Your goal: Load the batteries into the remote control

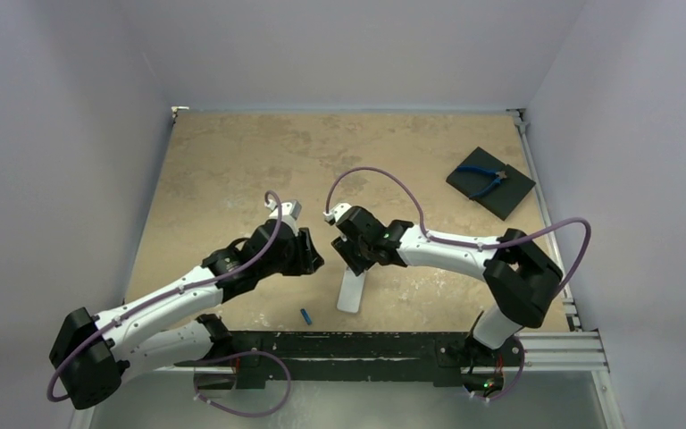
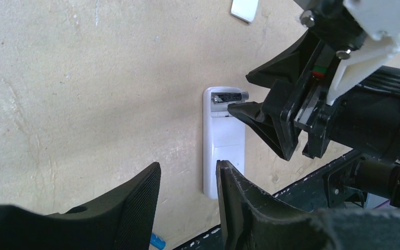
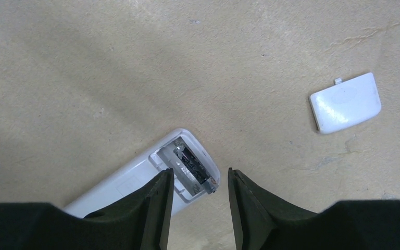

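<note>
The white remote control (image 1: 351, 291) lies back up near the table's front edge, its battery bay uncovered. A dark battery (image 3: 195, 165) lies crosswise in that bay (image 2: 229, 97), one tip poking past the remote's side. The blue battery (image 1: 305, 315) lies loose on the table to the remote's left, and its end shows in the left wrist view (image 2: 157, 241). My right gripper (image 3: 200, 173) hovers open over the bay end, gripping nothing. My left gripper (image 2: 188, 166) is open and empty, just left of the remote's bay end.
The white battery cover (image 3: 345, 102) lies loose on the table beyond the remote. A black square pad (image 1: 491, 182) with blue-handled pliers (image 1: 484, 175) sits at the back right. The black rail (image 1: 366, 349) runs along the front edge.
</note>
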`<state>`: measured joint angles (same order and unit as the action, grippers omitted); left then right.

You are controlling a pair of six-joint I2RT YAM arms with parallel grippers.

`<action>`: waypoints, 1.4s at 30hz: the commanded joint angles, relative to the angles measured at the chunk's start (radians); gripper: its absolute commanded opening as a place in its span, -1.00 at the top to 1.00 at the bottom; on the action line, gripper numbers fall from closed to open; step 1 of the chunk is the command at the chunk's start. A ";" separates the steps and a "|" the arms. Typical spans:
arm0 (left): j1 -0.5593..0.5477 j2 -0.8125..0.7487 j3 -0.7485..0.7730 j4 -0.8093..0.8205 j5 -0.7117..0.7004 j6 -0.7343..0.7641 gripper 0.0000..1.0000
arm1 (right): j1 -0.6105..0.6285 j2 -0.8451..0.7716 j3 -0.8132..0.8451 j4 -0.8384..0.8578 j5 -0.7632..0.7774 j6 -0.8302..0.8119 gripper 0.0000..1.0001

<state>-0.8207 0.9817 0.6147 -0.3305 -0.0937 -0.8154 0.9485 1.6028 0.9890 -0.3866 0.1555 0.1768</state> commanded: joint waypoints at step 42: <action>-0.003 0.012 -0.005 -0.015 -0.018 0.043 0.13 | -0.005 0.105 0.062 0.002 -0.030 -0.006 0.31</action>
<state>-0.8207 0.9878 0.5964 -0.3641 -0.1024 -0.7914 0.9478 1.7176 1.0416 -0.3965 0.1337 0.1688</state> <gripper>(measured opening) 0.435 0.364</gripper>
